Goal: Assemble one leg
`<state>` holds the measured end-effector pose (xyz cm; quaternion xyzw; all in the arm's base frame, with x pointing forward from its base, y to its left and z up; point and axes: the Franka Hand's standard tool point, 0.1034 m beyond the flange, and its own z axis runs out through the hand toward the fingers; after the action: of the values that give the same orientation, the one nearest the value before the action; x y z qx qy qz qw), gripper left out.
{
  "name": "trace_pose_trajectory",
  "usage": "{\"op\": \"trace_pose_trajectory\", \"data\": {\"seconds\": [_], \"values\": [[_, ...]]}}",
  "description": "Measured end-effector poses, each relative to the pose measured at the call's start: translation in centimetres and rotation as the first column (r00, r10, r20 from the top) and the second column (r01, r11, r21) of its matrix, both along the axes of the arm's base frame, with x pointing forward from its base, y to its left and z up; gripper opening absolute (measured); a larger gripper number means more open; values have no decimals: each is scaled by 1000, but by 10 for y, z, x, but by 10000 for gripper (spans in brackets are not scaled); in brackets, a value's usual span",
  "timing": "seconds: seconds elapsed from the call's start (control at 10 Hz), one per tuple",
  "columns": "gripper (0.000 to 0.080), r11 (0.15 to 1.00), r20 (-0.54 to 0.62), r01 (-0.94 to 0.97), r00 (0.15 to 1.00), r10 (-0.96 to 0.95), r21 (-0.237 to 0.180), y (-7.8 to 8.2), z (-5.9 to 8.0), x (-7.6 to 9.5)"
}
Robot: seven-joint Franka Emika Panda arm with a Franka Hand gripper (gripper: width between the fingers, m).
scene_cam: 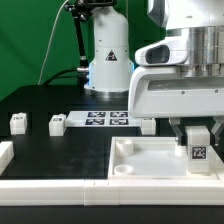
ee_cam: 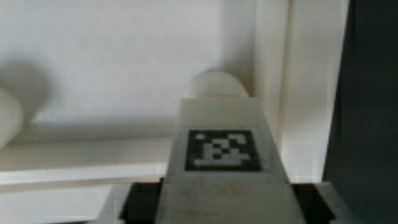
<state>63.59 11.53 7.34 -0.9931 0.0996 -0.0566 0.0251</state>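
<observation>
My gripper (scene_cam: 198, 133) is shut on a leg (scene_cam: 198, 145), a small white block with a black-and-white tag on its face. It holds the leg upright over the right part of the large white tray-like piece (scene_cam: 130, 168), near a corner. In the wrist view the held leg (ee_cam: 222, 135) fills the middle, tag facing the camera, with the dark fingers (ee_cam: 153, 203) pressed on both sides. The tray's white floor and a rounded corner socket (ee_cam: 219, 82) lie just beyond the leg's tip. Two more legs (scene_cam: 18, 122) (scene_cam: 56, 123) stand on the black table at the exterior view's left.
The marker board (scene_cam: 105, 119) lies flat behind the tray. Another small white block (scene_cam: 147, 124) sits beside it. A white bar (scene_cam: 5, 155) lies at the exterior view's left edge and a long white strip (scene_cam: 50, 186) along the front. The robot's base (scene_cam: 108, 60) stands at the back.
</observation>
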Motion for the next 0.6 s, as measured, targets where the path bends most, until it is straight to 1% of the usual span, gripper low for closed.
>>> {"op": "trace_pose_trajectory", "data": {"seconds": [0.1, 0.3, 0.4, 0.5, 0.6], "values": [[293, 996, -5, 88, 996, -88, 11, 1, 0, 0], [293, 935, -24, 353, 936, -353, 43, 4, -2, -3], [293, 883, -33, 466, 885, -465, 60, 4, -3, -4], [293, 847, -42, 527, 850, -526, 68, 4, -3, -4], [293, 757, -56, 648, 761, -646, 87, 5, -4, -5]]}}
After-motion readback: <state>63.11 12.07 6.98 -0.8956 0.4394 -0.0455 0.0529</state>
